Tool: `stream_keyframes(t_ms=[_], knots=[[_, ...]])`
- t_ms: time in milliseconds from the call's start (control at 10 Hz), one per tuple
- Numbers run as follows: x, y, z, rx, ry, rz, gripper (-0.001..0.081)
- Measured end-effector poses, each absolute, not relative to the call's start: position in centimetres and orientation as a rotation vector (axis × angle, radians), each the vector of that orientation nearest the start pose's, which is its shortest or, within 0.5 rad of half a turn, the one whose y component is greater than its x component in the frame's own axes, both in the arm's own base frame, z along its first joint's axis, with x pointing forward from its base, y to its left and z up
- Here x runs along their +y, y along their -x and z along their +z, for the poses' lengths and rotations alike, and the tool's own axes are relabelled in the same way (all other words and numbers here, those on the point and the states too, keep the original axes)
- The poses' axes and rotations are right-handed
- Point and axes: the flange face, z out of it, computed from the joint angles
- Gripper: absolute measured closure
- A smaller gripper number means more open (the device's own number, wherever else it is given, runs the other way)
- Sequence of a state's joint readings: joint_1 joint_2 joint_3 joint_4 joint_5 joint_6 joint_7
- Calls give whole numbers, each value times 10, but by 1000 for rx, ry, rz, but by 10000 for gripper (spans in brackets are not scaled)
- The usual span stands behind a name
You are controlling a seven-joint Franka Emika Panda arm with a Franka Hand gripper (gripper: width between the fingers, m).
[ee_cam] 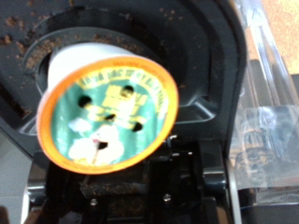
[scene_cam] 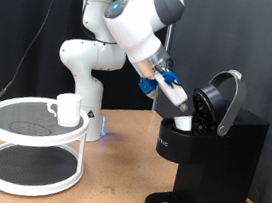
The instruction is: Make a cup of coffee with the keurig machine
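Keurig machine [scene_cam: 205, 151], lid raised; gripper [scene_cam: 181, 105] open above pod [ee_cam: 105, 112] at chamber; keep pod level, centred; cup [scene_cam: 67, 109] on rack [scene_cam: 31, 146].

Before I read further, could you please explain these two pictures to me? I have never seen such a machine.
The exterior view comes from a camera standing off the robot. It shows a white jointed robot arm reaching its gripper into the open top of a boxy black coffee maker, whose hinged lid is raised. A small white pod sits just below its open jaws. A small white ceramic mug stands on a round white two-level rack. The wrist view comes from a camera on the hand: the pod's green and orange foil top fills it, over the machine's round opening.
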State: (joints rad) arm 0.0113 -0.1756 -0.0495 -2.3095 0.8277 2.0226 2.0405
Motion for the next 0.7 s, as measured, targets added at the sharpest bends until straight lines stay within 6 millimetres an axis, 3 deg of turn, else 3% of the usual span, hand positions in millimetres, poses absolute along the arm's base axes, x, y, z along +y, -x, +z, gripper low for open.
stream_keyframes(t_ms=[300,700], knots=[[25,-477,420,2573,868,899,72],[38,-474,396,2620,841,829,72]])
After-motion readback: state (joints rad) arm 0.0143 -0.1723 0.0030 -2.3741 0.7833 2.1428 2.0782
